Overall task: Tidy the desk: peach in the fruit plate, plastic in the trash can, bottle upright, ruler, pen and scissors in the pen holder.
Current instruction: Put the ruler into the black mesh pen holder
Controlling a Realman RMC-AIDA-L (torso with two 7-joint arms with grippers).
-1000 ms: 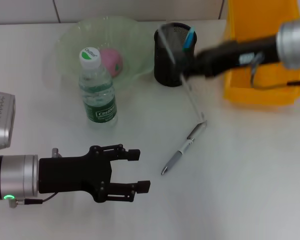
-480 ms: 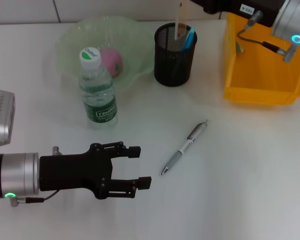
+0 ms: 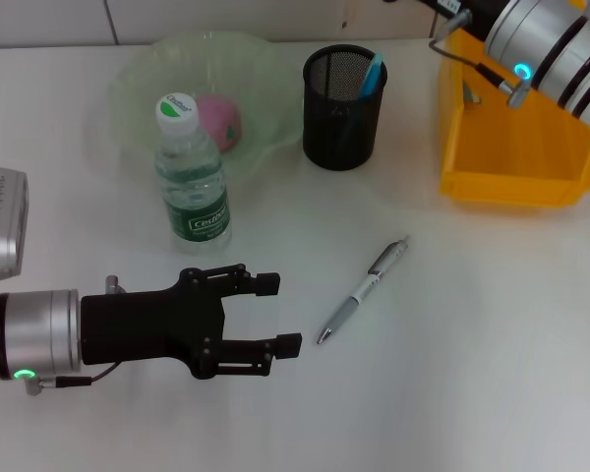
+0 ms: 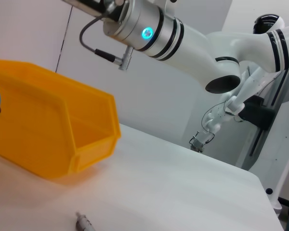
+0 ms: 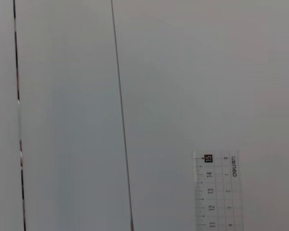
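The clear ruler (image 5: 216,192) shows in the right wrist view, held up against the wall by my right gripper. In the head view the right arm (image 3: 541,39) shows, at the top right above the yellow trash can (image 3: 511,147). The black mesh pen holder (image 3: 342,98) has a blue handle (image 3: 374,74) sticking out. The silver pen (image 3: 364,290) lies on the table, right of my open, empty left gripper (image 3: 270,315). The bottle (image 3: 192,177) stands upright in front of the green fruit plate (image 3: 147,69), which holds the pink peach (image 3: 221,120). Plastic is in view.
The left wrist view shows the yellow bin (image 4: 48,139), the pen's tip (image 4: 84,222) and the right arm (image 4: 159,33) overhead. White table surface lies around the pen and in front of the bin.
The right arm has lifted the ruler from above the pen holder up and back, out of the head view. The left gripper has crept slightly right toward the pen.
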